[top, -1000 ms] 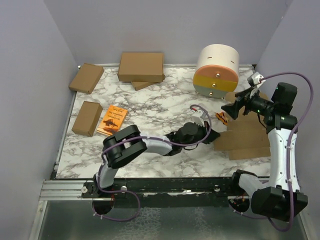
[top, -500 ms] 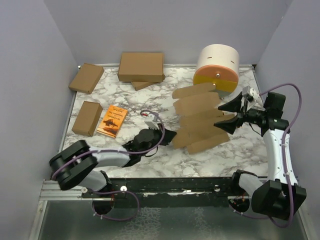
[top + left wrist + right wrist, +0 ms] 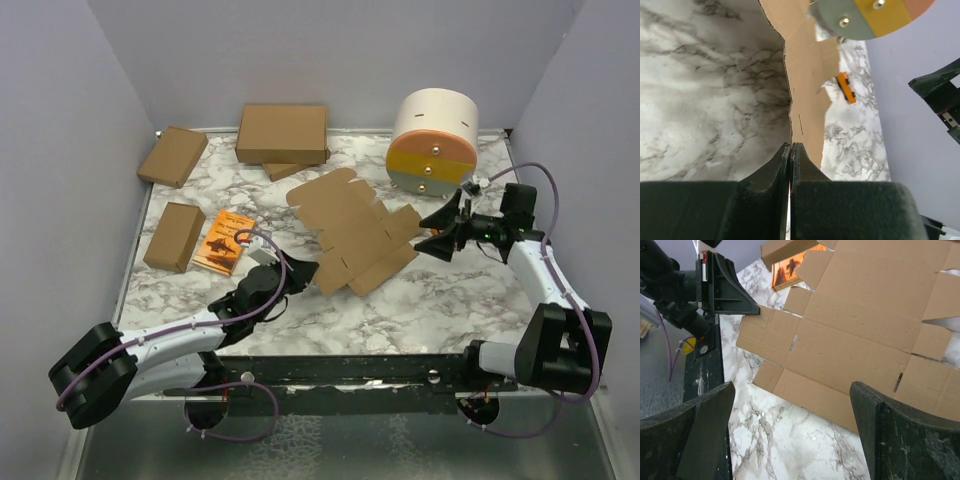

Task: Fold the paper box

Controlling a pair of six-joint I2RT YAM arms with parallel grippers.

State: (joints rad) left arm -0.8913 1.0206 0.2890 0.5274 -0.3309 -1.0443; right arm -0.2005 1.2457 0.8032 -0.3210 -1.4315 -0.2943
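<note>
1. Marble-patterned table (image 3: 470, 300) between plain lilac walls held our work; folded brown cartons (image 3: 173, 236) and an orange booklet (image 3: 225, 240) sat toward the left and rear, and a round drawer unit (image 3: 433, 140) stood at the back right, all apart from the middle.
2. We found the paper box (image 3: 350, 232) as an unfolded die-cut sheet, flaps and slots showing, spread over the middle of the table; it looked tilted up off the marble, though we could not tell whether its far edge touched down.
3. Our left gripper (image 3: 791, 146) had its jaws pressed together on the sheet's near-left corner; the wrist view showed the cardboard running edge-on out from between the fingers, so we judged the pinch was there to carry and steady the sheet.
4. That left arm lay low and stretched, its elbow out at the near left and its forearm reaching diagonally toward the centre.
5. Our right gripper (image 3: 428, 236) stood with jaws spread wide, holding nothing, just beside the sheet's right end; we judged it was posed to take or press a flap once the sheet was presented.
6. The right arm was bent with its elbow out near the right edge; its wrist was turned inward so the fingers pointed left at the cardboard.
</note>
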